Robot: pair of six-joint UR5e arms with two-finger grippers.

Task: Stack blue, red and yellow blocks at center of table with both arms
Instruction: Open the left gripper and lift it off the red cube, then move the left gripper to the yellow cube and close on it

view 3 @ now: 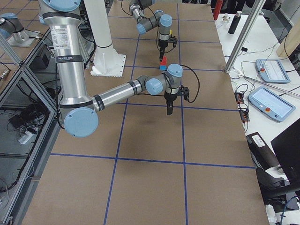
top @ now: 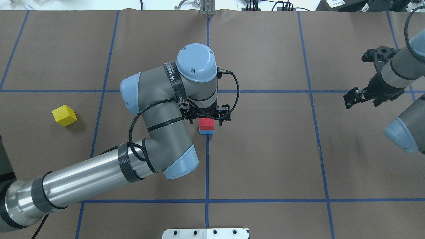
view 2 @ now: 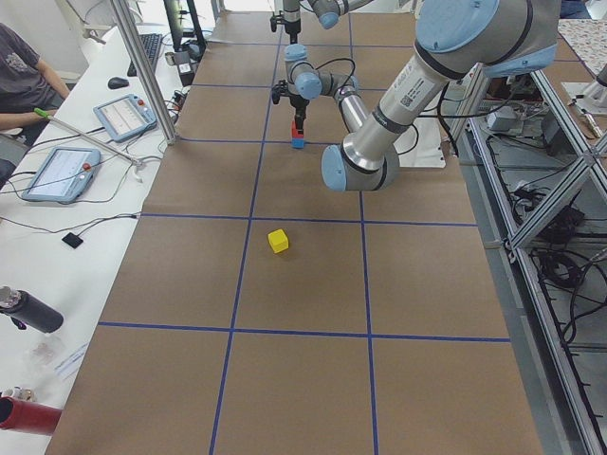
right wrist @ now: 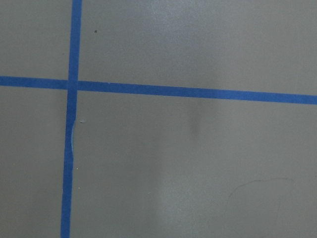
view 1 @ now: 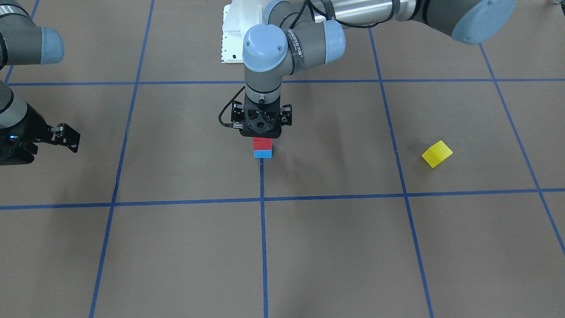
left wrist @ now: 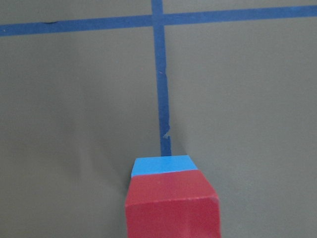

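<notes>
Black strap (top: 173, 79) lettering unreadable; mid-frame, left gripper (view 1: 261, 132) sits over red block (view 1: 261, 142) on blue block (view 1: 262, 153); it's open, holding nothing.

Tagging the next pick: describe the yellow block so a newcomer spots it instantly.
On the brown taped table, go to the robot's left side, away from the central red block on the blue block. The yellow block sits alone there, the only one unstacked.

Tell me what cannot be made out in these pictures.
- Right gripper opening: tilted and small overhead, partly cut by the front-facing view's edge.
</notes>
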